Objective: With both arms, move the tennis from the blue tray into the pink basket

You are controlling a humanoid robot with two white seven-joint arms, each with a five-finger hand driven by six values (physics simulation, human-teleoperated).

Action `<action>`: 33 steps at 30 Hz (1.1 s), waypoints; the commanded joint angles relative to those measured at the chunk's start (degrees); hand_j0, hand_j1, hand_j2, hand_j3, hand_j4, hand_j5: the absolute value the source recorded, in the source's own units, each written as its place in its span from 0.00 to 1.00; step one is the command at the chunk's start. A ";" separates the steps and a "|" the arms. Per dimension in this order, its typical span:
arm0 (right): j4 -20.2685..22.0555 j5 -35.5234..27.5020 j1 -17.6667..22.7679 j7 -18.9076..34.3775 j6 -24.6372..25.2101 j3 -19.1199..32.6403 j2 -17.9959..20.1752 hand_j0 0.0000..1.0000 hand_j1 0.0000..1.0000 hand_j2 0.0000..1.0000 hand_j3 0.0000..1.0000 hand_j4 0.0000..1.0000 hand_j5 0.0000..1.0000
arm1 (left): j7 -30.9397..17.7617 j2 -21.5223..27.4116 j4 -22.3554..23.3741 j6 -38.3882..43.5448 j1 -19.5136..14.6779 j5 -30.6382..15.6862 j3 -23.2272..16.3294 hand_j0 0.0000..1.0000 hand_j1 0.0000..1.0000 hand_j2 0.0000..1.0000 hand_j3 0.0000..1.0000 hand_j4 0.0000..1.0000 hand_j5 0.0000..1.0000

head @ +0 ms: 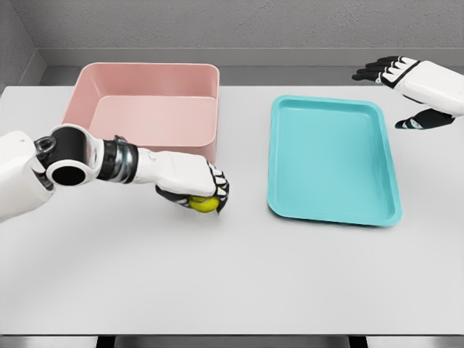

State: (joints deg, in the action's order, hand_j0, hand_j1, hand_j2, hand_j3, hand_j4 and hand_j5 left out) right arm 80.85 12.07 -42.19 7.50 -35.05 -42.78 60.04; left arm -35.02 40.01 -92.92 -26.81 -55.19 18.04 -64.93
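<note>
2 arms, 1 ball, 2 containers, on 1 pale grey worktop (239,283), listed left to right.

Item 1: left arm, white, entering from the left edge at mid height, with a black ring joint at the elbow and a dark banded wrist. It reaches rightward across the worktop.

Item 2: left hand (194,190), white back with black fingers, curled down around the tennis ball. It sits just in front of the pink basket's near right corner, outside the basket.

Item 3: tennis ball (204,204), yellow-green, only its lower part visible beneath the closed fingers. Whether it touches the worktop cannot be told. It lies between basket and tray, nearer the basket, inside neither.

Item 4: pink basket (87,94), rectangular, solid walls, rounded corners, at the rear left of the worktop. Interior shows bare pink floor.

Item 5: blue tray (332,217), turquoise, shallow, raised rim, right of centre, set slightly askew. It is well apart from the basket.

Item 6: right hand (407,90), at the upper right, beyond the tray's far right corner. Black fingers are stretched out and spread toward the left, holding nothing; the thumb points left below the fingers. The white forearm leaves by the right edge.
</note>
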 commanded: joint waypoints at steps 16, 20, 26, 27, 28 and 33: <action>0.01 -0.38 0.09 -0.03 0.05 0.07 0.07 1.00 1.00 1.00 1.00 1.00 1.00 | 0.02 1.30 4.94 -2.28 -5.18 -4.15 -0.03 0.38 0.38 0.38 0.38 0.38 0.38; 0.01 -0.38 0.09 -0.03 0.05 0.07 0.07 1.00 1.00 1.00 1.00 1.00 1.00 | 0.02 1.30 8.64 -4.92 -7.12 -5.73 -0.03 0.38 0.38 0.38 0.38 0.38 0.38; 0.19 -0.38 0.09 -0.03 0.05 0.07 0.07 1.00 1.00 1.00 1.00 1.00 1.00 | 0.02 1.21 12.94 -7.82 -9.84 -7.32 0.06 0.38 0.38 0.38 0.38 0.38 0.38; 0.19 -0.38 0.00 -0.03 0.05 0.07 0.16 1.00 1.00 1.00 1.00 1.00 1.00 | 0.02 1.13 13.91 -8.19 -10.20 -7.32 0.06 0.38 0.38 0.38 0.38 0.38 0.38; 0.19 -0.38 0.09 -0.03 0.05 0.07 0.16 1.00 1.00 1.00 1.00 1.00 1.00 | 0.02 0.60 16.02 -8.19 -10.81 -7.32 0.06 0.38 0.38 0.38 0.38 0.38 0.38; 0.19 -0.38 0.09 -0.03 0.05 0.07 0.16 1.00 1.00 1.00 1.00 1.00 1.00 | 0.02 -1.51 23.31 -8.19 -12.83 -7.58 0.41 0.38 0.38 0.38 0.38 0.38 0.38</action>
State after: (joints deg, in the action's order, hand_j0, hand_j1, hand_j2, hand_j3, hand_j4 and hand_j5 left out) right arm 81.02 12.07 -42.10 7.50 -35.05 -42.78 60.12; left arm -35.06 39.37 -72.51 -35.08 -68.03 10.85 -64.68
